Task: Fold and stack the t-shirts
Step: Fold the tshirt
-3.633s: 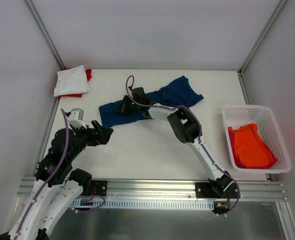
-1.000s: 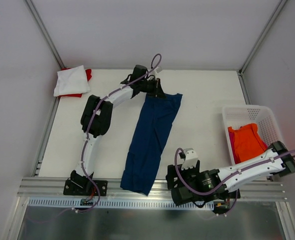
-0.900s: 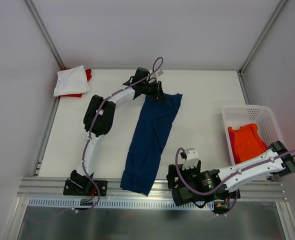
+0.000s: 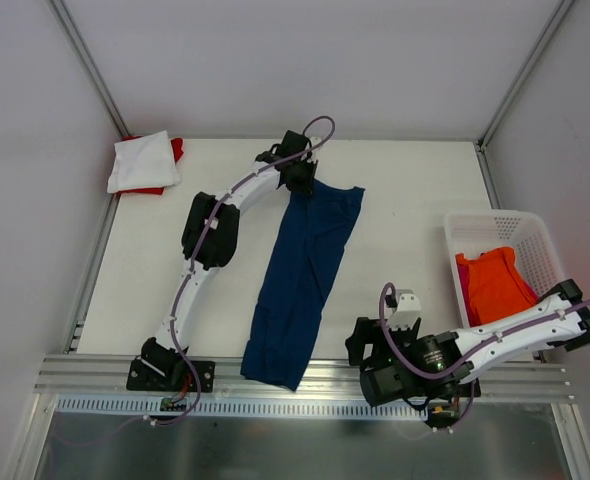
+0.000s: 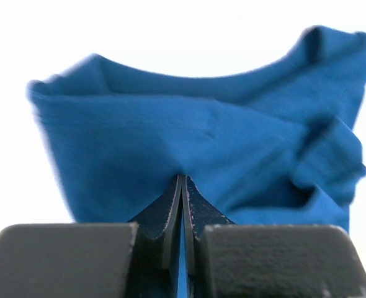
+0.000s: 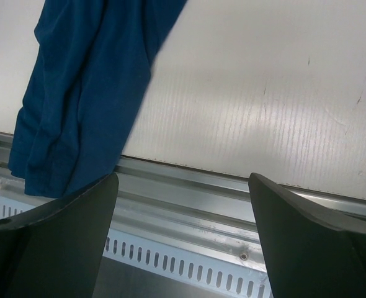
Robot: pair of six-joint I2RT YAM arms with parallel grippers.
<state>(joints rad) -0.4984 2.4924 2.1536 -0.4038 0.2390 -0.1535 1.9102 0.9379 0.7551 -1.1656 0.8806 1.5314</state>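
Right end effector: released, fingers wide apart; low over the near edge of the bench, just right of the near end of the navy tee; it touches nothing.
Navy tee: lies as a long narrow strip on the middle of the bench, from near to far, a little slanted to the right; the near end hangs over the bench edge onto the metal rail.
Basket: at the right side of the bench; the orange tee lies inside, and a magenta tee shows beside it.
Left end effector: clenched but empty, just above the far end of the navy tee; the arm is stretched far out.
Far left corner: the white tee, folded, lies on the red tee.
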